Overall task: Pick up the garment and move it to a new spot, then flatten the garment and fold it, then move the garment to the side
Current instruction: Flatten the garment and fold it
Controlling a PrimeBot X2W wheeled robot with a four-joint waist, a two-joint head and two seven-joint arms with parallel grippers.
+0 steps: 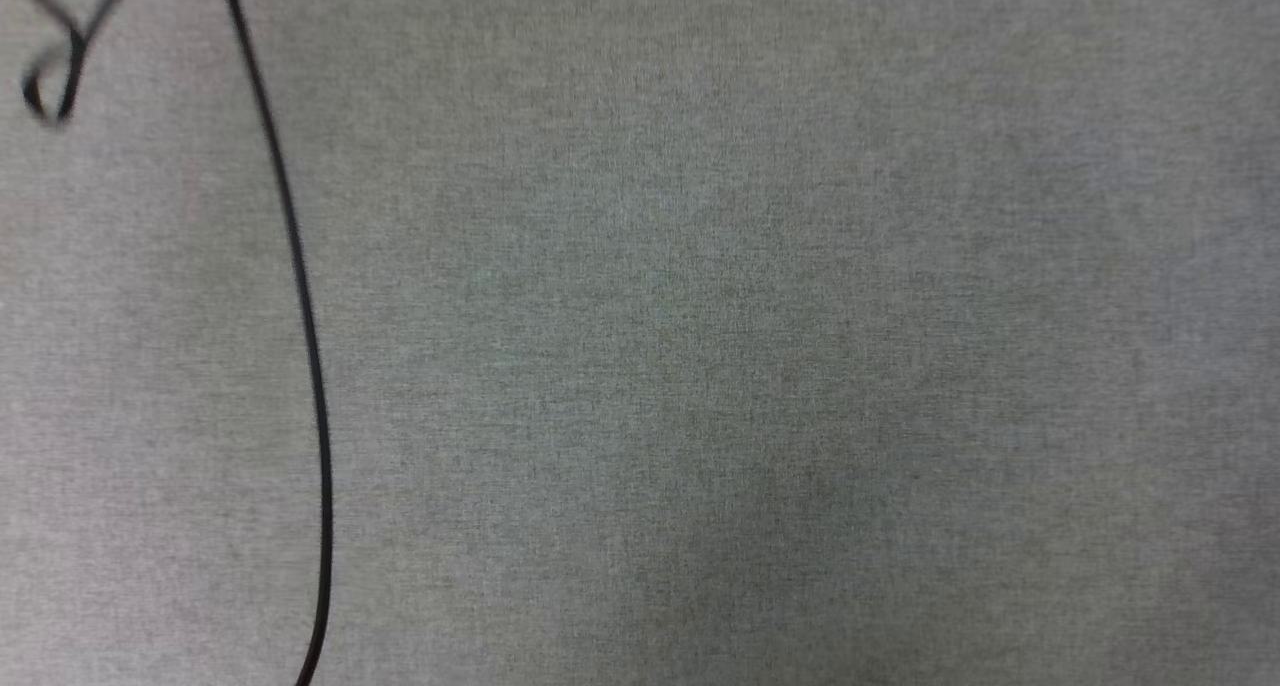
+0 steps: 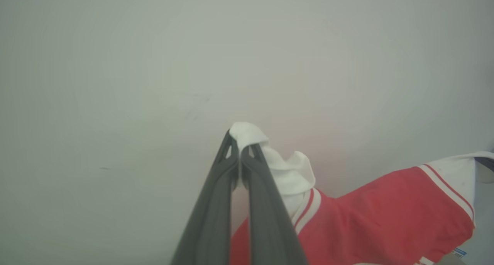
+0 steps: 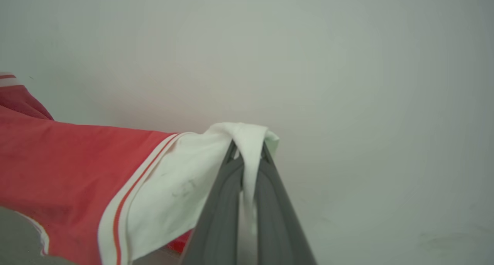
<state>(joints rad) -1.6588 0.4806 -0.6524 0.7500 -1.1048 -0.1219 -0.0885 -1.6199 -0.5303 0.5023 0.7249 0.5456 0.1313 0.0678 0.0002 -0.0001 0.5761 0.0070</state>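
The left gripper (image 2: 240, 147) is squeezing its two fingers tight together on a bunch of white sleeve (image 2: 285, 170), and a bit of the cloth is poking out past the tips. The right gripper (image 3: 247, 151) is pinching the other white sleeve (image 3: 181, 187) in the same way, with a strip of cloth draping over and between its fingers. The garment (image 2: 386, 214), a red shirt with red and white stripes beside the sleeves, is stretching across from one gripper to the other. It looks like it is hanging up in the air in front of a pale background, not lying on anything. I think the robot is holding it by both sleeves so the shirt is opening out wide and not bunching up in a ball. That way it can be laid down nearly flat. The head camera is looking down at a grey surface (image 1: 760, 346) with a thin black cable (image 1: 305, 316) running along its left side. This may be the new spot for the shirt, but I cannot tell for sure. The folding is not yet started, so the robot is probably just carrying the shirt over.
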